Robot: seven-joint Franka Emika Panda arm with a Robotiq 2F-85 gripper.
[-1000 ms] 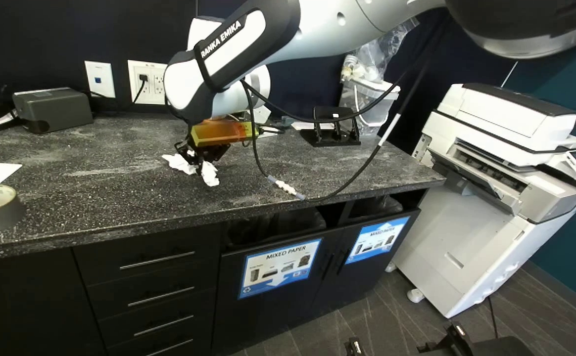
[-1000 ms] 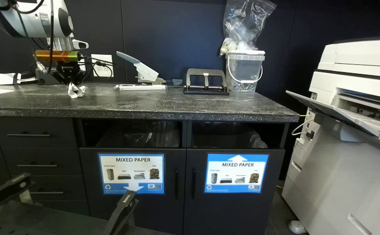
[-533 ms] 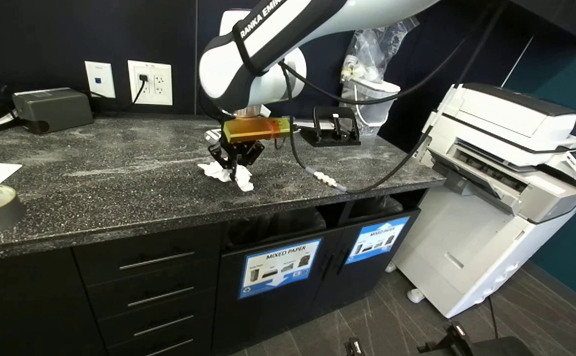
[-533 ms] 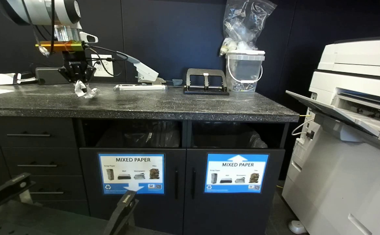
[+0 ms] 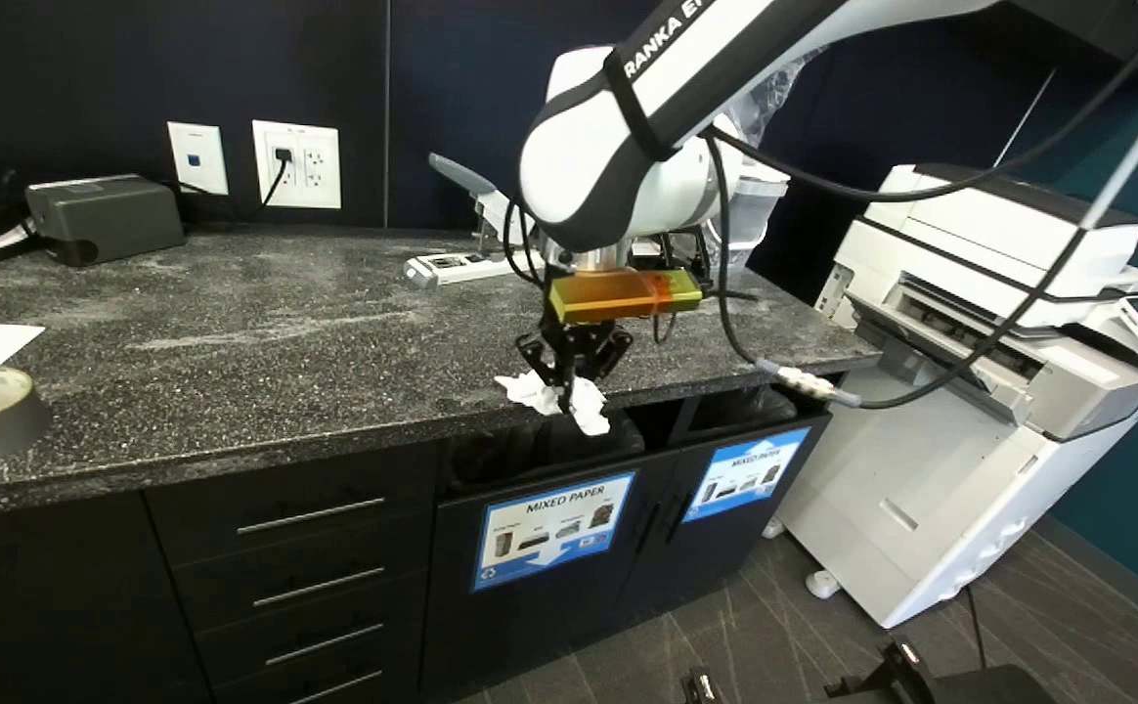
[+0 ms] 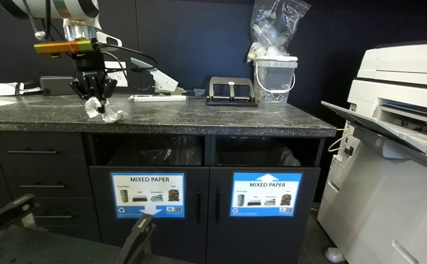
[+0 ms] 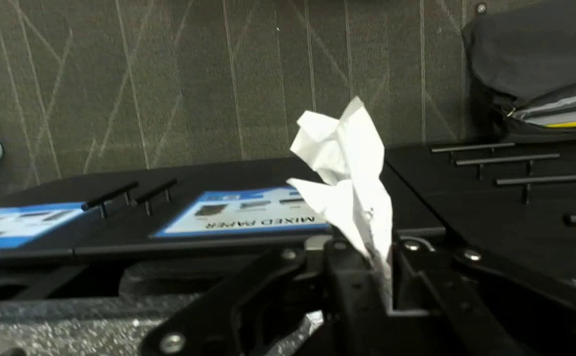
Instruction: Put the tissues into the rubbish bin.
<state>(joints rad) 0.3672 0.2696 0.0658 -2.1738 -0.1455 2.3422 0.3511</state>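
An office: a printer (image 6: 378, 179) stands beside the table (image 6: 199, 119); stapler (image 6: 164, 80) and hole punch (image 6: 232, 91) sit on it; MIXED PAPER signs (image 6: 147, 194) below it.

White tissue (image 7: 358, 170), speckled black-grey countertop (image 5: 315, 352).

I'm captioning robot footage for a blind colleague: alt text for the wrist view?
The gripper pinches a crumpled white tissue. Beyond it are black cabinet fronts with two signs, one reading MIXED PAPER upside down, and patterned floor; speckled countertop shows below.
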